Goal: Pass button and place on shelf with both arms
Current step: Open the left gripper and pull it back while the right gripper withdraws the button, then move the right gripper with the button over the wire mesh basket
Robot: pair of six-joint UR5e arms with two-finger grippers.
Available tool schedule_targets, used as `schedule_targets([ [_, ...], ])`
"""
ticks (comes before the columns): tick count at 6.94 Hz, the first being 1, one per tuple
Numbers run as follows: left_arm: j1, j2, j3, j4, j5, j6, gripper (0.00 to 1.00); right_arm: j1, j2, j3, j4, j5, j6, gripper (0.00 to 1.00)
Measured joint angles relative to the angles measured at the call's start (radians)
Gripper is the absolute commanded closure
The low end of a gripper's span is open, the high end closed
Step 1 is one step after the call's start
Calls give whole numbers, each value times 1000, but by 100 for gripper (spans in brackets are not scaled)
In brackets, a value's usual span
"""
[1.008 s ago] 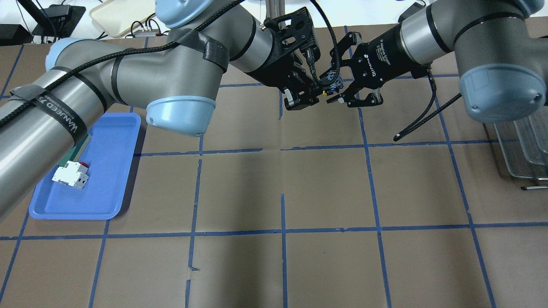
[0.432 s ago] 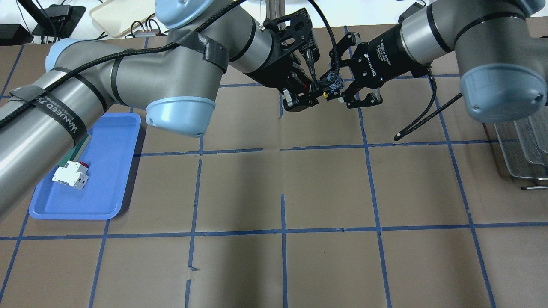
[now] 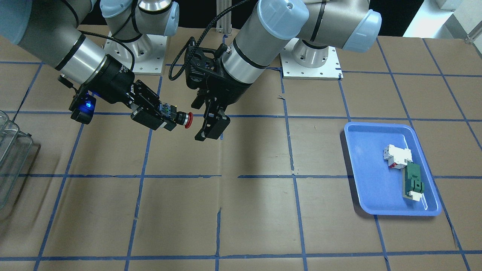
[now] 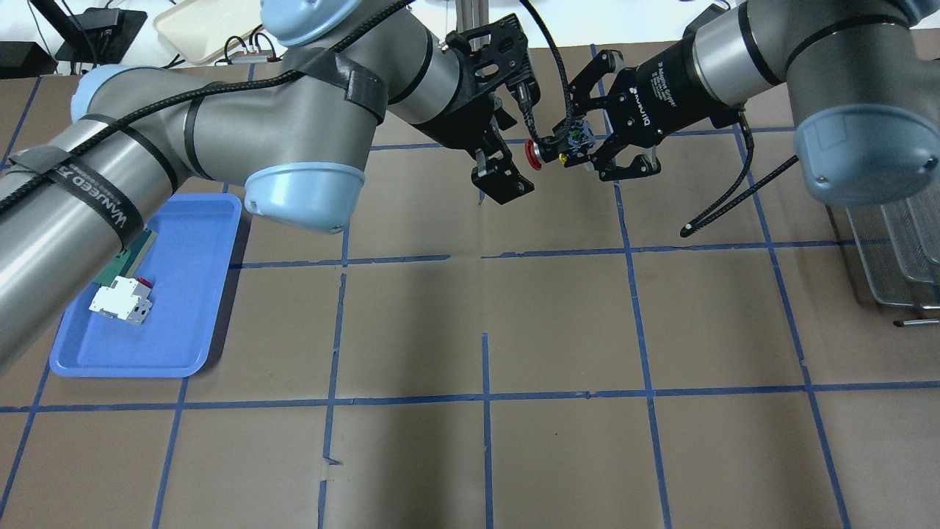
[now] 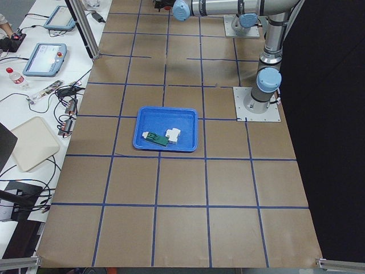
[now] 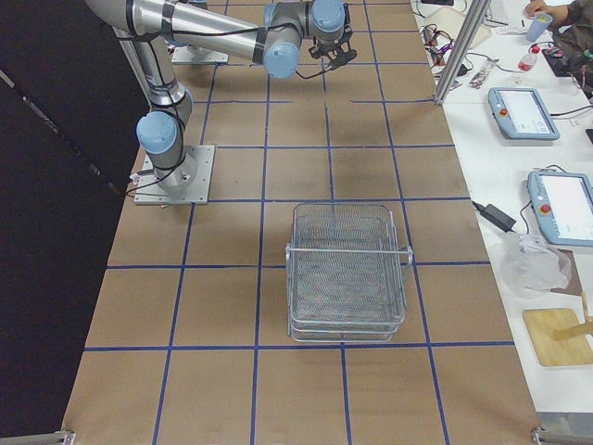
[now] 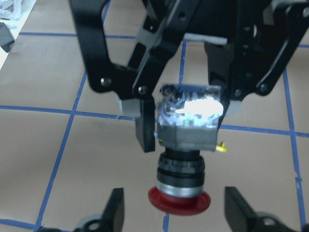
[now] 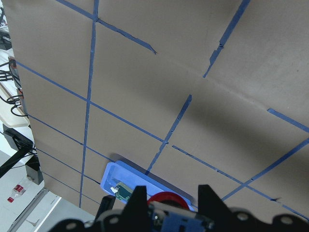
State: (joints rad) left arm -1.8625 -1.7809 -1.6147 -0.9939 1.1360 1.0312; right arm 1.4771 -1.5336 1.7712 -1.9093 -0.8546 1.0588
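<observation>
The button [image 4: 547,152], red cap toward the left arm, is held in the air over the far middle of the table. My right gripper [image 4: 576,149] is shut on its bluish-white block base. In the left wrist view the block [image 7: 188,121] sits between the right fingers, with the red cap [image 7: 178,200] below. My left gripper [image 4: 516,150] is open, its fingertips [image 7: 239,212] on either side of the cap and not touching it. In the front view the button [image 3: 180,117] sticks out of the right gripper [image 3: 165,113], and the left gripper [image 3: 206,119] stands just beside it. The shelf [image 6: 347,269] stands on the table's right side [image 4: 896,250].
A blue tray [image 4: 191,308] at the left holds a white-and-red block [image 4: 121,303] and a flat dark-green part [image 3: 413,182]. The brown table top [image 4: 485,323] has a blue tape grid. Operator desks with tablets lie beyond the far edge [image 6: 519,111].
The right gripper has shut on the button's base. The left gripper has opened, let go of the red cap and drawn back a little to the left.
</observation>
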Motion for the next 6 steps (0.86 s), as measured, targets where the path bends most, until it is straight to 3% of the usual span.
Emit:
schedule_targets([
  [3,80,-14,4,-56,238,-141,0,-109,-4,0,8,-36,-290,100],
  [6,162,46,14,-194,373,-408,0,-210,-36,-1,15,-292,-770,100],
])
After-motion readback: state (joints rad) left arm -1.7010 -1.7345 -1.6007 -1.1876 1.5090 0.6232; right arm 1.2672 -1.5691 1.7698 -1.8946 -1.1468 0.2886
